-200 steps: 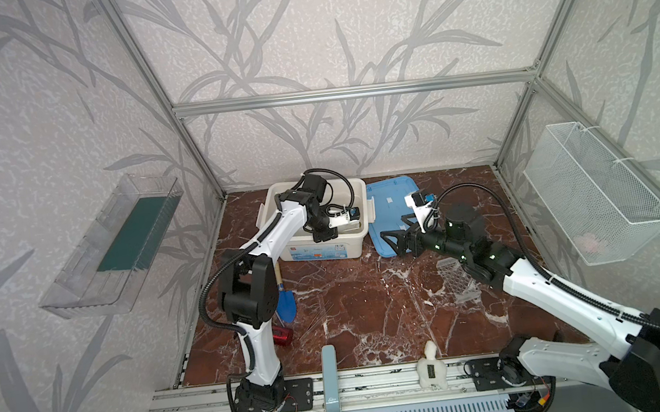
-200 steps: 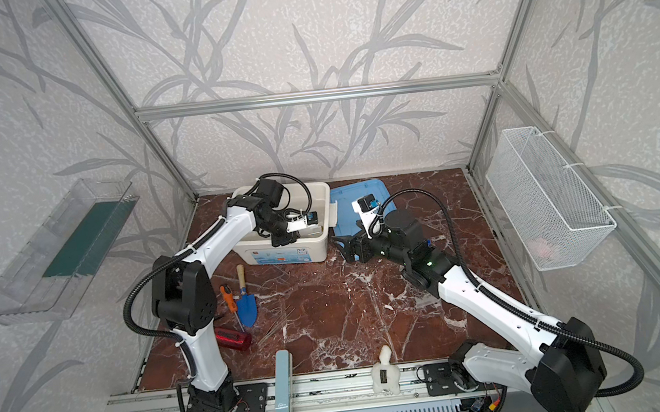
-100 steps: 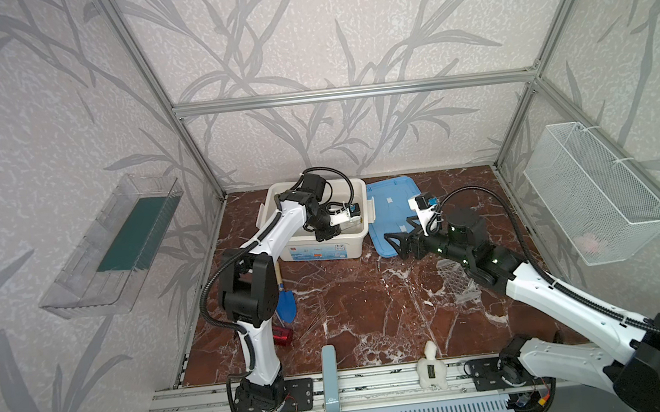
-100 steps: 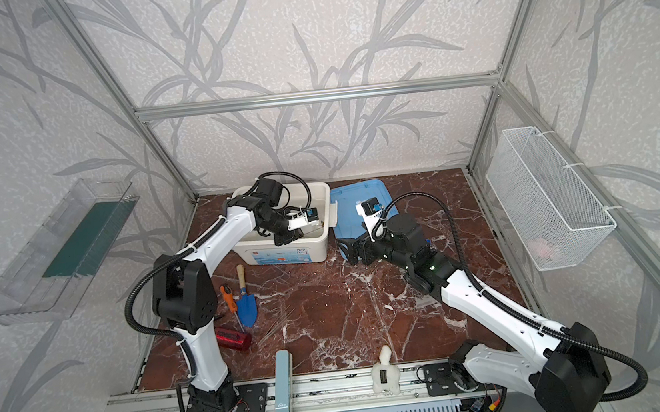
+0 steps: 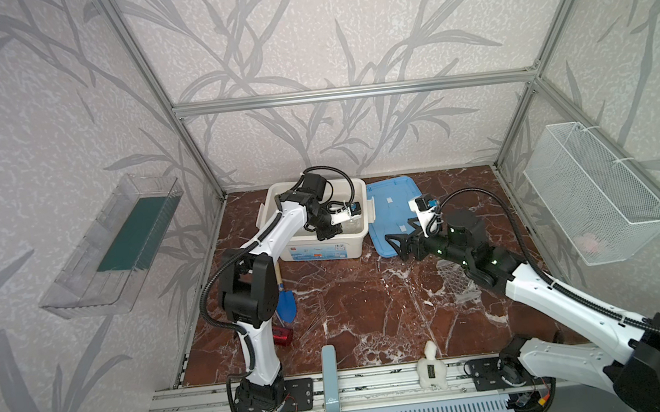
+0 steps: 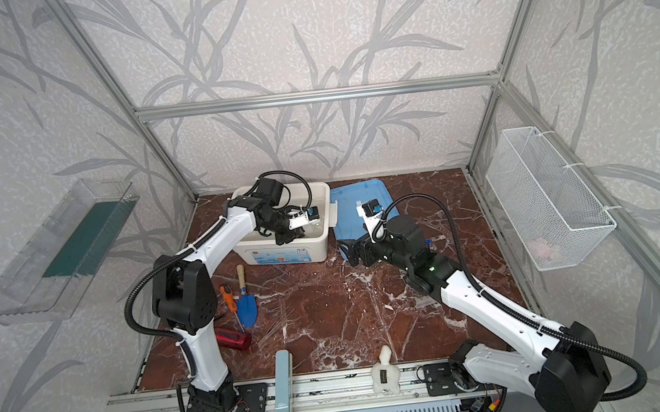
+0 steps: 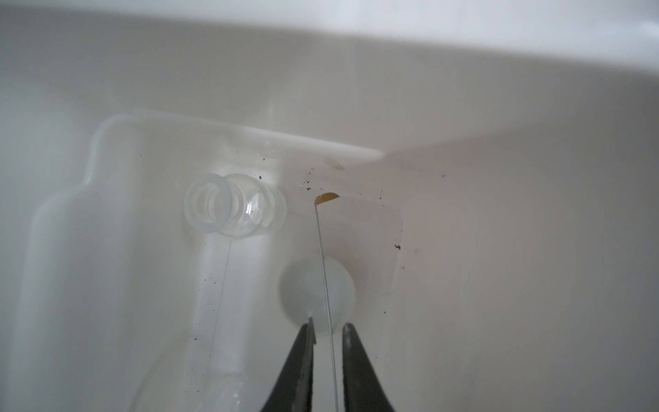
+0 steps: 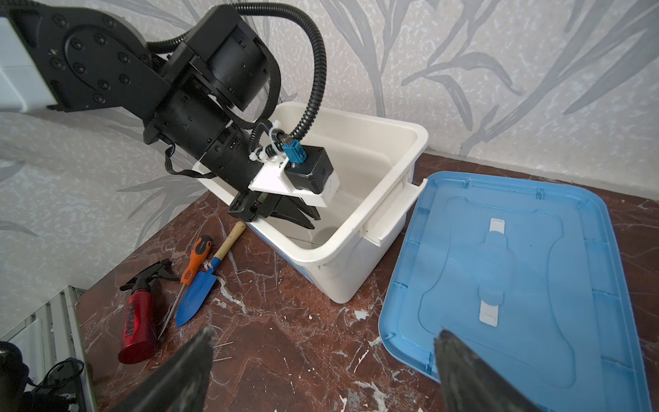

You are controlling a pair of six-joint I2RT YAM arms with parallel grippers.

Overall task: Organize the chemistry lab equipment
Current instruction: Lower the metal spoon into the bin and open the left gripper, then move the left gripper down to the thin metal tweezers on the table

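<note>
Metal, thin and grey, the rod (image 7: 322, 264) stretches across the small white round dish (image 7: 303, 292) inside the white bin (image 7: 499, 232), near a clear cup (image 7: 235, 205) lying on its side. The left gripper (image 7: 328, 326) has its jaws narrowly apart around the rod, not pressing it; the right gripper (image 8: 322, 339) is wide and empty beside the blue lid (image 8: 517, 285).

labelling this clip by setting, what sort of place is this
Probably a staged robot test cell, not a real lab: an aluminium frame with leaf-wallpaper panels boxes in a marble-look tabletop, and the left arm and right arm bolt to a front rail.
</note>
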